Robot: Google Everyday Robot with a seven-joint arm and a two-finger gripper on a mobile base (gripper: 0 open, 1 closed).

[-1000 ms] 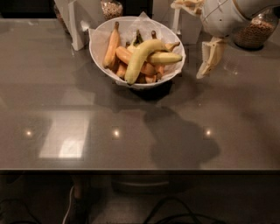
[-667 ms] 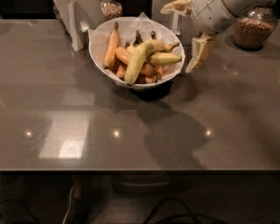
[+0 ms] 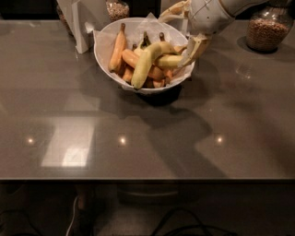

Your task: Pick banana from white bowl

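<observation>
Several cables [image 3: 184,225] lie on the dark floor below the near edge of the grey table [image 3: 230,106], whose glossy top shows three spots of reflected light [image 3: 122,139] in a row. Farther back, at the middle of the table, stands the white bowl [image 3: 102,60], lined with crinkled white paper [image 3: 150,20]. The banana [image 3: 145,62] lies in it on top of the pile, long, curved and pale greenish-yellow, its lower end toward the front rim and its other end curving to the right. A shorter greenish-yellow banana [image 3: 170,61] rests just to its right, with orange bananas [image 3: 117,48] to the left and beneath. The gripper [image 3: 174,40] hangs over the bowl's right rim with its two fingers spread wide and nothing between them; the lower finger [image 3: 196,48] reaches down close by the shorter banana's right end. At the far edge are a white upright object [image 3: 83,23], a jar [image 3: 117,9] behind the bowl, and a grain-filled jar [image 3: 269,27] at the right.
</observation>
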